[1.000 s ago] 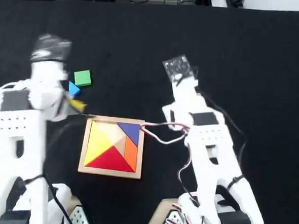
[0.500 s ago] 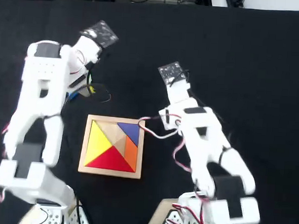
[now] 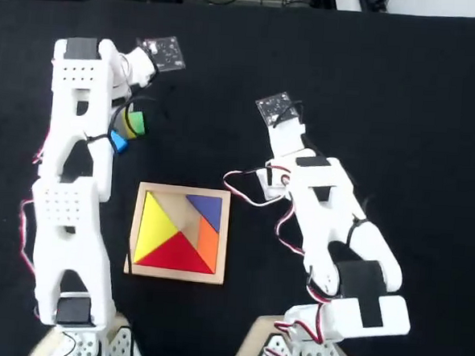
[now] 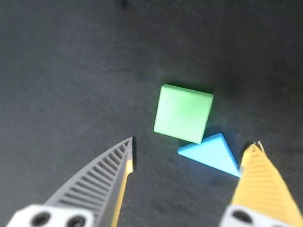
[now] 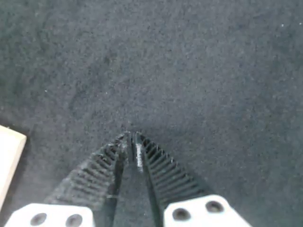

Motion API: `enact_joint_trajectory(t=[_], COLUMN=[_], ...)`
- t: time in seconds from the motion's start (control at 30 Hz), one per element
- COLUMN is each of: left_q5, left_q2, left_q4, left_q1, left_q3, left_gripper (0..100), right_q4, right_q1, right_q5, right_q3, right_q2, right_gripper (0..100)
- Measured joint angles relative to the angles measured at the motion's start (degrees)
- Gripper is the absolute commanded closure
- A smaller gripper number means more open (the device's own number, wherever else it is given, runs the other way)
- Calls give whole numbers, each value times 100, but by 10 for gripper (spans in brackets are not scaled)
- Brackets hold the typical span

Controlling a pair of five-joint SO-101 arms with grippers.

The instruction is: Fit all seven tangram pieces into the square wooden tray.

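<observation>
— What does the overhead show?
— The wooden tray [image 3: 135,230] sits between my 2 arms with 4 coloured pieces [image 3: 172,253] in it. The green square [image 3: 136,123] and blue triangle [image 3: 118,143] lie beside my left arm [image 3: 79,128].
— And your left wrist?
— My left gripper [image 4: 191,143] gapes wide and empty, with the square and triangle just ahead of its tips.
— Right wrist?
— My right gripper [image 5: 130,138] is pinched closed on nothing, with a tray corner nearby.

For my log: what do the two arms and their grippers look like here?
The left arm and right arm are white plastic shells with black motor blocks and perforated panels. Red and white wires loop off the right arm. The left gripper has one grey ribbed finger and one yellow finger; the right gripper has two grey ribbed fingers.
</observation>
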Motion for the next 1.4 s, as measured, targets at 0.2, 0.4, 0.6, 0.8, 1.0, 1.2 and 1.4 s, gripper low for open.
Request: enact_joint_trajectory(t=[0.2,0.4,0.6,0.8,1.0,1.2,1.4], left_q5=[-114,-132,-158,-580,-774,-774,-765], left_q2=[1380,2549,2963,2989,2989,2831,2242], left_q4=[220,0,-9,563,1204,1257,1257], left_q1=[-9,-9,53,141,229,299,334], left_q3=[-1600,-2927,-3393,-3446,-3411,-3015,-2154], left_gripper=[646,649,650,741,810,812,895], right_q4=[0,0,0,0,0,0,0], right_q1=[0,0,0,0,0,0,0], right_q5=[0,0,0,0,0,0,0], right_q3=[0,0,0,0,0,0,0], right_q2=[0,0,0,0,0,0,0], right_gripper=[987,987,987,987,987,987,987])
